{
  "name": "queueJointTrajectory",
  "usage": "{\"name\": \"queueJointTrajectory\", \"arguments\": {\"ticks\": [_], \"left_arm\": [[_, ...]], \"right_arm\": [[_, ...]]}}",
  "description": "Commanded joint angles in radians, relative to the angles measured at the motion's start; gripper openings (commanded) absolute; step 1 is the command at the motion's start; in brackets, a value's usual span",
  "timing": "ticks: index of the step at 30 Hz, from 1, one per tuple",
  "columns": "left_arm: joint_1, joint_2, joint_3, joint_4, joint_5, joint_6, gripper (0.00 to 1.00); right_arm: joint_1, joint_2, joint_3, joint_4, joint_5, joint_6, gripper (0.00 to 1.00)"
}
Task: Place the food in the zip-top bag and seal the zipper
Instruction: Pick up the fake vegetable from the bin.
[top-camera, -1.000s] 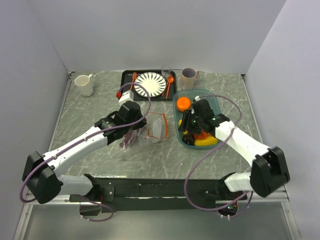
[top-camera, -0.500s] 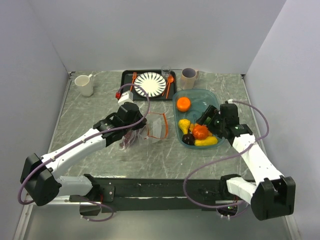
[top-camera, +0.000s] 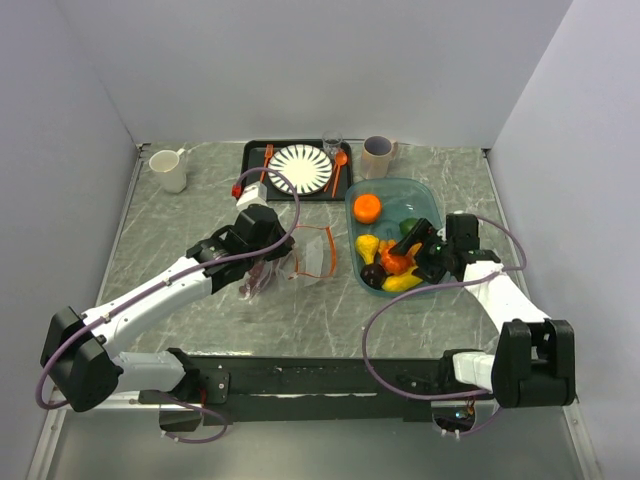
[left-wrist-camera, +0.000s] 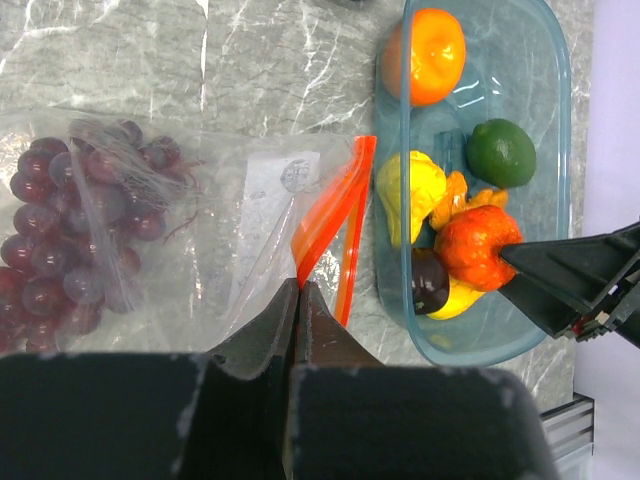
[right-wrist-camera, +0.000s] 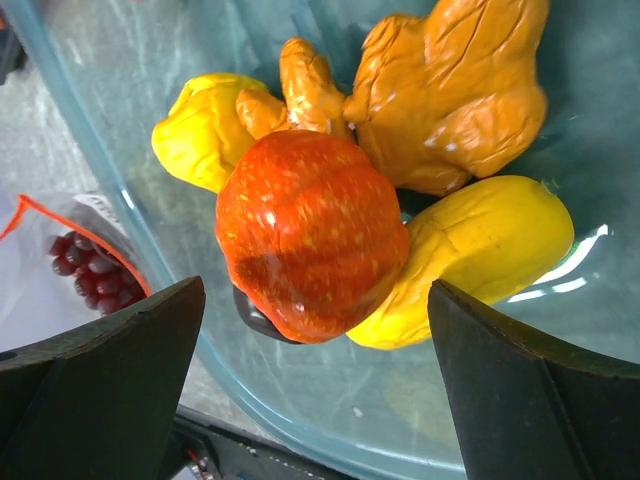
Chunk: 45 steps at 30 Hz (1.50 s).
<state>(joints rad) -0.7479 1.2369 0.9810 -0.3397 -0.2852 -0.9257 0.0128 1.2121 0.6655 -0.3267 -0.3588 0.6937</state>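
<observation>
Inside tub (right-wrist-camera: 600, 330): right hand (right-wrist-camera: 315, 290) wide around pumpkin (right-wrist-camera: 310, 235), gaps both sides.

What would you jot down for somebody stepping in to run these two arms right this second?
The left gripper is shut on the mouth of the zip-top bag, beside the unsealed zipper.
The right gripper is open, jaws either side of the red-orange squash in the teal tub, not gripping.
Done: grapes are in the bag.
To do: squash, round orange, lime, yellow pieces and dark plum lie in the tub; bag them, then seal the zipper.
</observation>
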Motion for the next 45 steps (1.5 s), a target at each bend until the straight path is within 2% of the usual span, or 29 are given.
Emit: {"name": "queueJointTrajectory", "arguments": {"ticks": [1, 6, 11, 13, 15, 18, 22, 29, 35, 38, 45], "left_arm": [[-0.004, -0.005, 0.007, 0.027, 0.004, 0.005, 0.01], [-0.005, 0.003, 0.010, 0.027, 0.008, 0.004, 0.01], [-0.004, 0.010, 0.012, 0.025, 0.012, -0.001, 0.01], [-0.004, 0.013, 0.013, 0.030, 0.014, 0.001, 0.01], [-0.004, 0.019, 0.015, 0.030, 0.017, -0.001, 0.01], [-0.005, 0.026, 0.024, 0.024, 0.017, -0.001, 0.01], [-0.007, 0.021, 0.022, 0.022, 0.017, -0.001, 0.01], [-0.007, 0.012, 0.018, 0.015, 0.008, -0.001, 0.01], [-0.005, 0.010, 0.018, 0.007, 0.001, -0.002, 0.01], [-0.007, 0.010, 0.019, 0.008, 0.004, -0.002, 0.01], [-0.007, 0.024, 0.030, 0.007, 0.011, 0.001, 0.01]], "right_arm": [[-0.007, 0.044, -0.017, 0.038, -0.034, -0.013, 0.98], [-0.007, 0.067, -0.015, 0.032, -0.005, -0.036, 0.94], [-0.007, 0.049, 0.008, 0.015, 0.024, -0.075, 0.81], [-0.005, 0.038, 0.014, 0.024, 0.018, -0.089, 0.80], [-0.005, 0.043, 0.028, 0.014, 0.009, -0.100, 0.82], [-0.005, 0.061, 0.054, -0.012, 0.032, -0.112, 0.91], [-0.005, 0.047, 0.060, -0.011, 0.064, -0.121, 0.92], [-0.005, 0.086, 0.082, 0.011, 0.067, -0.138, 0.91], [0.001, 0.119, 0.098, 0.015, 0.020, -0.157, 0.81], [0.010, 0.086, 0.088, 0.037, 0.023, -0.174, 0.81], [0.030, 0.144, 0.102, -0.002, 0.008, -0.201, 0.82]]}}
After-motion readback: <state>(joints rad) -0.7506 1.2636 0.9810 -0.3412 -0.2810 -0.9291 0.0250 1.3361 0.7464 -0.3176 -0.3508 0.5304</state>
